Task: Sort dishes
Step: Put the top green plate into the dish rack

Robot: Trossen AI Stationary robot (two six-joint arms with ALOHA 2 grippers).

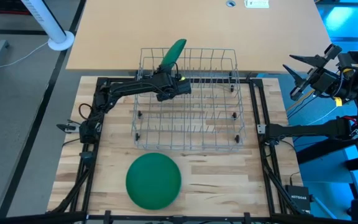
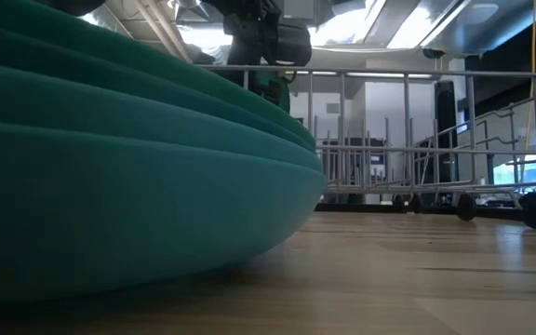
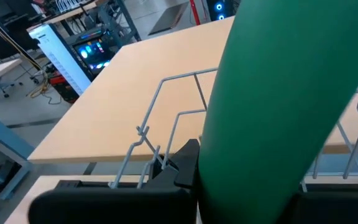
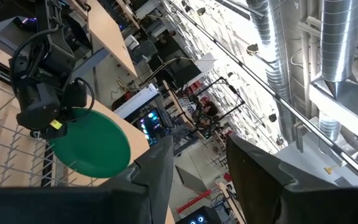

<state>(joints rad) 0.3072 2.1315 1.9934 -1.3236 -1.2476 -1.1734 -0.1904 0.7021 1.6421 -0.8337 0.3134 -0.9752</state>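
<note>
One green plate (image 1: 175, 53) stands on edge, tilted, over the far left part of the wire rack (image 1: 236, 62), and my left gripper (image 1: 166, 73) is shut on it. The same plate fills the left wrist view (image 3: 284, 93) and also shows in the right wrist view (image 4: 95, 149). A stack of green plates (image 1: 153, 180) lies flat on the table near its near edge, looming in the low view (image 2: 110, 167). My right gripper (image 1: 295, 78) waits open, off the table's right side. My left gripper pinches the plate between its two fingers at the lower rim (image 3: 229, 174), coming level from the table's left over the rack. The plate stands on edge, slanting up toward the far edge. Its lower edge (image 2: 277, 93) dips below the rack's top rail; whether it rests on the wires is hidden.
The rack (image 2: 408, 74) stands in the middle of the wooden table (image 1: 229, 180), with bare wood to the right of the plate stack. A tan tabletop (image 3: 123, 93) lies beyond the rack's far side. A black frame (image 1: 257, 106) runs along the table's sides.
</note>
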